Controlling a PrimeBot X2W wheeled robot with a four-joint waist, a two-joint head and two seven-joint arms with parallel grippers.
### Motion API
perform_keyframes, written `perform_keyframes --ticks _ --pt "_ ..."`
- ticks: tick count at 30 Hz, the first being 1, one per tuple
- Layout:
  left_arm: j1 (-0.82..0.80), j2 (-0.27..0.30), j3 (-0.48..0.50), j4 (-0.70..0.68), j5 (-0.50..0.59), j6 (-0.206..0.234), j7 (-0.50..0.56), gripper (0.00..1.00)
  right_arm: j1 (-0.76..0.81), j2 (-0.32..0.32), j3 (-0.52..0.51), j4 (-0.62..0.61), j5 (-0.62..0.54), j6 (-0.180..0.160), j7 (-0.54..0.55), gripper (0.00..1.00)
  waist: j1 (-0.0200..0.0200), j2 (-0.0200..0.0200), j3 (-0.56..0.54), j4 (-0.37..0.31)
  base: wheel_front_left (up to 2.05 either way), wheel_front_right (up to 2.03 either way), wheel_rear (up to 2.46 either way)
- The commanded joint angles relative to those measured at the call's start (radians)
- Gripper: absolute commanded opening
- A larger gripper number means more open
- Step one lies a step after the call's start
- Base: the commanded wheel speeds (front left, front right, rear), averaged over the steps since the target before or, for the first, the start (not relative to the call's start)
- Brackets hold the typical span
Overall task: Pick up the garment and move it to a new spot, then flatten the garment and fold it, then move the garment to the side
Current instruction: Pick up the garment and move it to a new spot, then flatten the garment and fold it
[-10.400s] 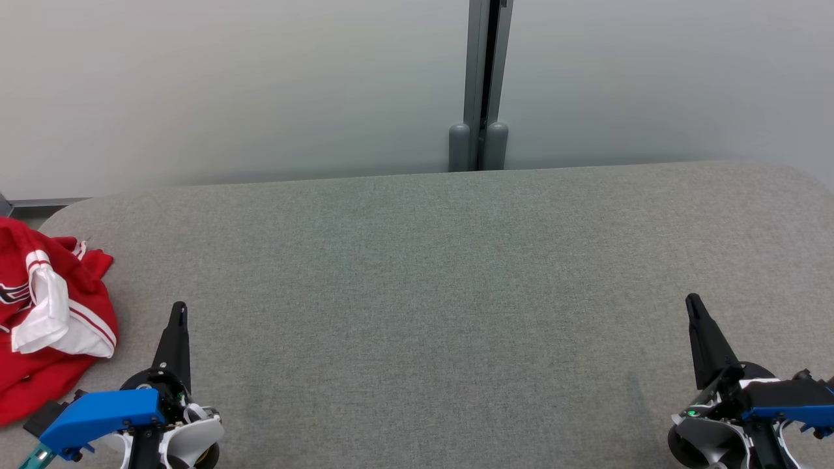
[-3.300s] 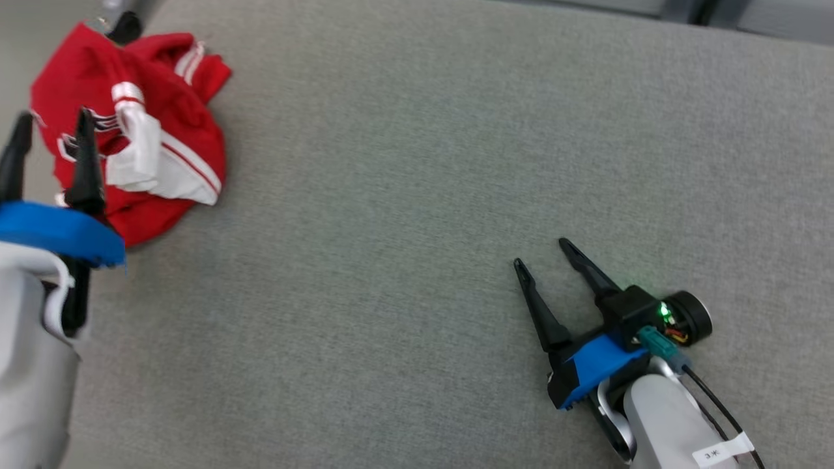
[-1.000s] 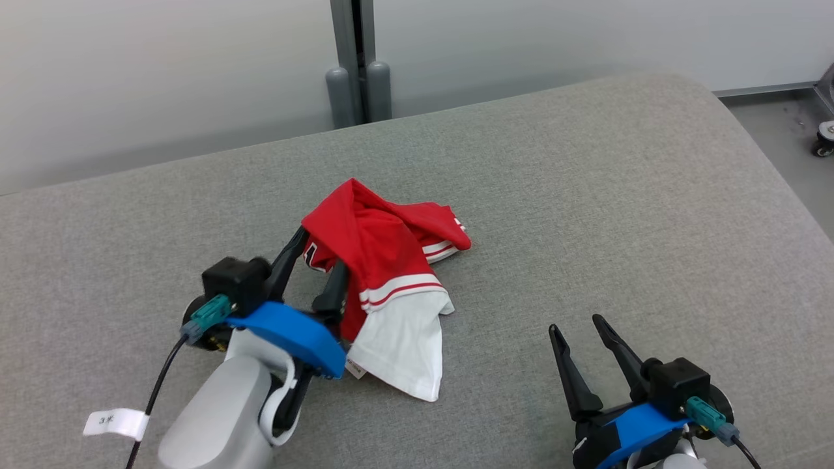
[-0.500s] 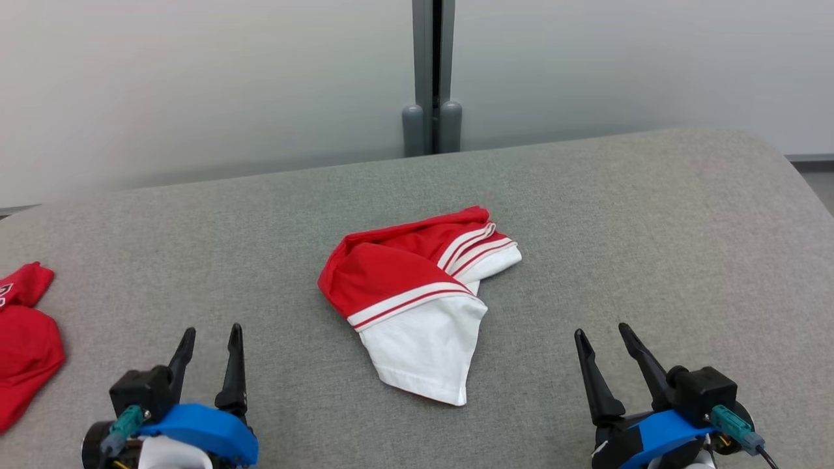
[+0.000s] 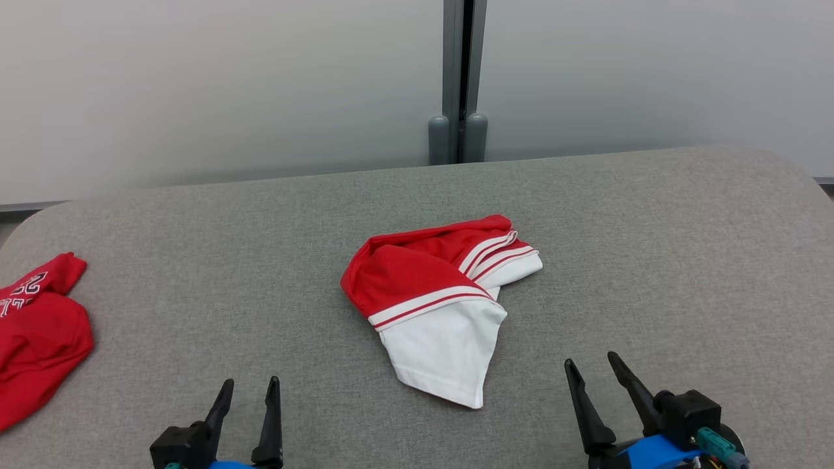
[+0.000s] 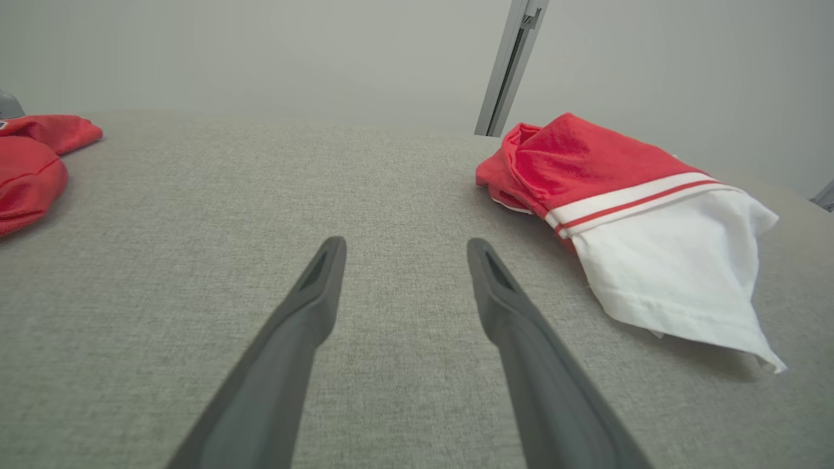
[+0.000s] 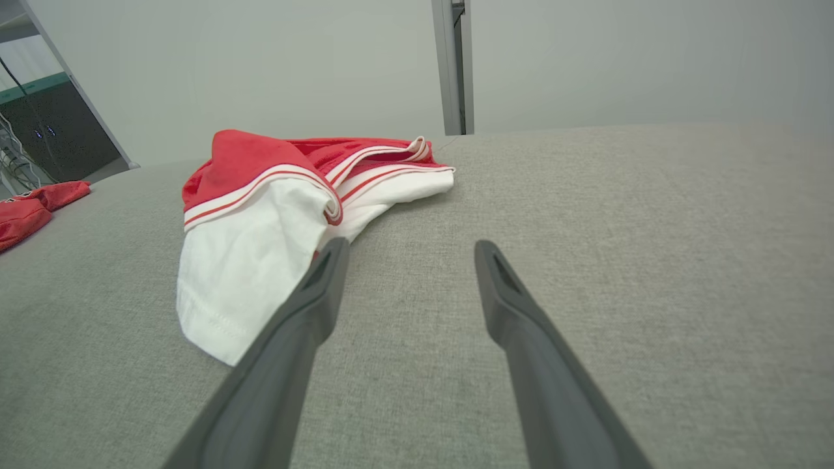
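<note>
The garment (image 5: 443,299) was shown crumpled at frame centre, presumably placed for flattening; the left gripper (image 5: 251,384), lower left, and right gripper (image 5: 591,360), lower right, were held spread, empty.

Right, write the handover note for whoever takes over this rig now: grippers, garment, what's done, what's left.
Left gripper: open, empty, at the near edge of the table.
Right gripper: open, empty, also at the near edge.
Red-and-white garment: bunched mid-table, beyond both grippers, touching neither. Another red garment lies at the table's left edge.
Done: the garment appears set down at its new spot.
Left: flatten it, fold it, move it aside.
</note>
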Motion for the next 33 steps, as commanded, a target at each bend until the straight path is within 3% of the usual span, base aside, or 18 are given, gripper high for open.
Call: perform_keyframes --ticks 1,15,26,27,30,31,33 --pt "-0.018 0.000 -0.016 -0.001 0.002 -0.008 -0.003 1.00 0.002 -0.003 0.012 0.005 -0.004 0.000 -0.001 1.00 0.0001 0.0000 0.008 0.009 0.00 0.00 0.00" --pt "-0.062 0.049 -0.135 0.008 -0.066 -0.007 -0.003 1.00 -0.080 -0.003 0.199 0.161 0.160 0.000 -0.001 1.00 0.0001 0.0000 0.077 0.114 0.00 0.00 0.00" --pt "-0.087 0.077 -0.153 0.005 -0.099 -0.007 -0.003 1.00 -0.140 -0.003 0.246 0.256 0.257 0.000 0.000 1.00 0.0001 0.0000 0.123 0.157 0.00 0.00 0.00" --pt "-0.091 0.077 -0.154 0.005 -0.101 -0.007 -0.003 1.00 -0.142 -0.003 0.248 0.254 0.262 0.000 0.001 0.95 0.0001 0.0000 0.125 0.158 0.00 0.00 0.00" --pt "-0.096 0.077 -0.154 0.006 -0.104 -0.007 -0.003 1.00 -0.145 -0.002 0.255 0.247 0.265 0.000 0.001 0.05 0.0001 0.0000 0.131 0.155 0.00 0.00 0.00" --pt "-0.096 0.076 -0.154 0.006 -0.103 -0.007 -0.003 1.00 -0.145 -0.001 0.258 0.244 0.268 0.000 0.001 0.00 0.0001 0.0000 0.132 0.153 0.00 0.00 0.00" --pt "-0.101 0.076 -0.155 0.008 -0.105 -0.007 -0.003 1.00 -0.147 -0.002 0.264 0.237 0.272 0.000 0.001 0.00 0.0001 0.0000 0.135 0.151 0.00 0.00 0.00"
